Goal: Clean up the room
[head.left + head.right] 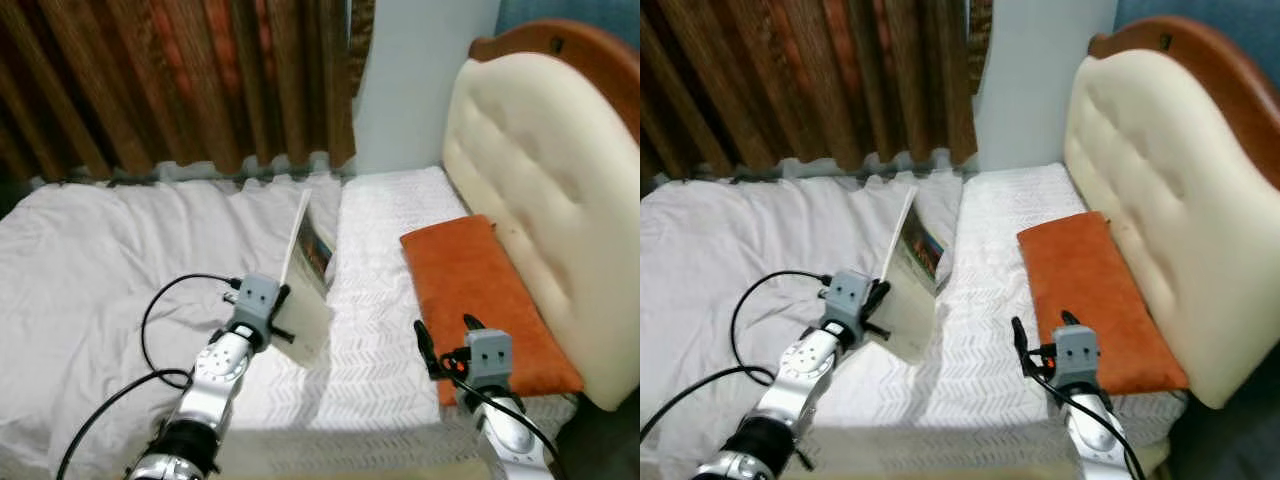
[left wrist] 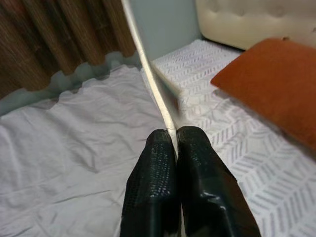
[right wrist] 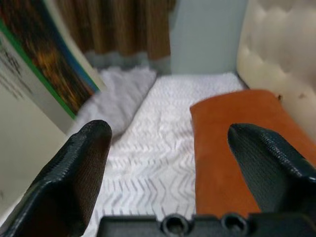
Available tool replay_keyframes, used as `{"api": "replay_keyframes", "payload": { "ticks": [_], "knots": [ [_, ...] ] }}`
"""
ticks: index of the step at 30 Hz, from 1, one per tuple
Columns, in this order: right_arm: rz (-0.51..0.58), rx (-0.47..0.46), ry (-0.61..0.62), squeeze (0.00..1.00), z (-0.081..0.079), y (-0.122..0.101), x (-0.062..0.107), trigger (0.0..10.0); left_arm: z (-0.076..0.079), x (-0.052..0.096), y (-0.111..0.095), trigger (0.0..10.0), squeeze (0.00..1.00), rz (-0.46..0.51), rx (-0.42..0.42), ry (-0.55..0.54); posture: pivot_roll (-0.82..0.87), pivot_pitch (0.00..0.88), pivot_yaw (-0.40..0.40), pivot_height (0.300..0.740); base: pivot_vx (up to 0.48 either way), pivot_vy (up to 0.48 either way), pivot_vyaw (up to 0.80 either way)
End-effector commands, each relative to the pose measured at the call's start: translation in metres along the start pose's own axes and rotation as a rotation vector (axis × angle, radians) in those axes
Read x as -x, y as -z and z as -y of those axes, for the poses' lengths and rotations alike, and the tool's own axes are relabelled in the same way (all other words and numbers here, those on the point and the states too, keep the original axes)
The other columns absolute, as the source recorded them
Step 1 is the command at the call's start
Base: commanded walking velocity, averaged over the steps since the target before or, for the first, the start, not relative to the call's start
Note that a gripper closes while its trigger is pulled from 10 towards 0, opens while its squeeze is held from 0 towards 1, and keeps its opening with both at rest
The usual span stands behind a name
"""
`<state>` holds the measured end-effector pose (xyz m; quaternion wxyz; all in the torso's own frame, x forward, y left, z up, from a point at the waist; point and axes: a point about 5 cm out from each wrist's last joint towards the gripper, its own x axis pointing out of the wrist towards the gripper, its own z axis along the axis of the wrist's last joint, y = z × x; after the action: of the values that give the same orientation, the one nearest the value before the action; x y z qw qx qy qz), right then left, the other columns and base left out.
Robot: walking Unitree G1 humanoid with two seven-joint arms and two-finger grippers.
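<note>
Head views: a bed point(image 1: 380, 380) with white bedding, a cream padded headboard point(image 1: 540, 180), brown curtains point(image 1: 180, 80) behind, and an orange pillow point(image 1: 480, 300) lying flat against the headboard. A thin book point(image 1: 305, 275) stands on edge, lifted off the bedding near the middle of the bed. The left wrist view alone shows the grip: the left gripper point(image 2: 176, 136) is clenched on the book's edge, fingers pressed together around it. The right wrist view shows the book's printed cover point(image 3: 44, 74) and the right gripper point(image 3: 170, 143), fingers spread wide, holding nothing, hovering over the white bedding just beside the pillow.
</note>
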<state>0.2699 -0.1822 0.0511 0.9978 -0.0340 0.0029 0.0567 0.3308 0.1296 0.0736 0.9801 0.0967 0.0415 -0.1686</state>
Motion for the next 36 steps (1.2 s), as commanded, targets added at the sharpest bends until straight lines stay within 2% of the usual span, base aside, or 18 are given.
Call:
{"api": "replay_keyframes", "payload": {
  "ticks": [1, 14, 16, 19, 21, 22, 23, 24, 25, 26, 28, 29, 30, 32, 33, 34, 35, 36],
  "knots": [
    [0.0, 0.001, -0.007, 0.0, -0.002, -0.002, -0.001, 10.0, -0.003, -0.006, -0.014, 10.0, 0.0, 0.062, -0.008, -0.006, -0.1, 0.0, 0.091, 0.74, 0.307, -0.368, 0.0],
    [-0.013, 0.001, -0.018, 0.0, -0.003, -0.001, 0.0, 10.0, -0.001, -0.008, -0.013, 10.0, 0.0, 0.06, -0.001, 0.011, -0.1, 0.0, 0.092, 0.74, 0.306, -0.367, 0.0],
    [-0.017, 0.0, -0.022, 0.0, -0.004, -0.001, 0.001, 10.0, 0.004, -0.011, -0.015, 10.0, 0.0, 0.064, 0.002, 0.04, -0.11, 0.003, 0.086, 0.74, 0.236, 0.0, 0.0],
    [-0.028, 0.009, -0.046, 0.0, -0.006, 0.0, 0.008, 10.0, 0.012, -0.024, -0.021, 10.0, 0.0, 0.024, 0.105, 0.075, -0.13, 0.064, 0.059, 0.74, 0.0, 0.0, 0.0],
    [-0.029, 0.014, -0.055, 0.0, -0.006, 0.0, 0.012, 10.0, 0.015, -0.028, -0.023, 10.0, 0.0, 0.011, 0.135, 0.086, -0.13, 0.08, 0.053, 0.74, 0.0, 0.0, 0.0],
    [-0.037, 0.02, -0.064, 0.0, -0.005, -0.001, 0.019, 10.0, 0.019, -0.033, -0.024, 10.0, 0.0, -0.025, 0.178, 0.078, -0.15, 0.156, 0.027, 0.74, 0.0, 0.0, 0.0],
    [-0.041, 0.023, -0.069, 0.0, -0.005, -0.001, 0.023, 10.0, 0.021, -0.036, -0.024, 10.0, 0.0, -0.05, 0.205, 0.07, -0.15, 0.156, 0.027, 0.74, 0.0, 0.0, 0.0],
    [-0.052, 0.032, -0.081, 0.0, -0.003, -0.003, 0.031, 10.0, 0.027, -0.04, -0.028, 10.0, 0.0, -0.059, 0.249, 0.069, -0.19, 0.22, -0.013, 0.74, 0.0, 0.0, 0.0],
    [-0.052, 0.032, -0.081, 0.0, -0.003, -0.003, 0.031, 10.0, 0.027, -0.04, -0.028, 10.0, 0.0, -0.059, 0.249, 0.069, -0.19, 0.22, -0.013, 0.74, 0.0, 0.0, 0.0],
    [-0.069, 0.052, -0.104, 0.0, -0.001, -0.005, 0.041, 10.0, 0.03, -0.045, -0.034, 10.0, 0.0, -0.055, 0.351, 0.051, -0.24, 0.285, -0.044, 0.74, 0.0, 0.0, 0.0],
    [-0.106, 0.08, -0.143, 0.0, 0.001, -0.008, 0.059, 10.0, 0.028, -0.049, -0.038, 10.0, 0.0, -0.045, 0.537, -0.014, -0.27, 0.323, -0.073, 0.74, 0.0, 0.0, 0.0],
    [-0.106, 0.08, -0.143, 0.0, 0.001, -0.008, 0.059, 10.0, 0.028, -0.049, -0.038, 10.0, 0.0, -0.045, 0.537, -0.014, -0.27, 0.323, -0.073, 0.74, 0.0, 0.0, 0.0],
    [-0.148, 0.098, -0.172, 0.0, 0.003, -0.01, 0.076, 10.0, 0.014, -0.043, -0.023, 10.0, 0.0, -0.078, 0.681, -0.129, -0.35, 0.402, -0.134, 0.74, 0.0, 0.0, 0.0],
    [-0.179, 0.109, -0.201, 0.0, 0.002, -0.013, 0.09, 10.0, 0.002, -0.031, -0.001, 10.0, 0.0, -0.123, 0.759, -0.222, -0.38, 0.426, -0.154, 0.74, 0.0, 0.0, 0.0],
    [-0.188, 0.112, -0.211, 0.0, 0.001, -0.015, 0.096, 10.0, -0.001, -0.026, 0.007, 10.0, 0.0, -0.142, 0.775, -0.251, -0.39, 0.439, -0.163, 0.74, 0.0, 0.0, 0.0],
    [-0.199, 0.112, -0.219, 0.0, 0.0, -0.017, 0.102, 10.0, -0.005, -0.019, 0.018, 10.0, 0.0, -0.173, 0.748, -0.272, -0.41, 0.454, -0.175, 0.74, 0.0, 0.0, 0.0],
    [-0.199, 0.112, -0.219, 0.0, 0.0, -0.017, 0.102, 10.0, -0.005, -0.019, 0.018, 10.0, 0.0, -0.173, 0.748, -0.272, -0.41, 0.454, -0.175, 0.74, 0.0, 0.0, 0.0],
    [-0.215, 0.112, -0.231, 0.0, -0.002, -0.018, 0.108, 10.0, -0.011, -0.009, 0.031, 10.0, 0.0, -0.208, 0.732, -0.308, -0.42, 0.467, -0.192, 0.74, 0.0, 0.0, 0.0]
  ]
}}
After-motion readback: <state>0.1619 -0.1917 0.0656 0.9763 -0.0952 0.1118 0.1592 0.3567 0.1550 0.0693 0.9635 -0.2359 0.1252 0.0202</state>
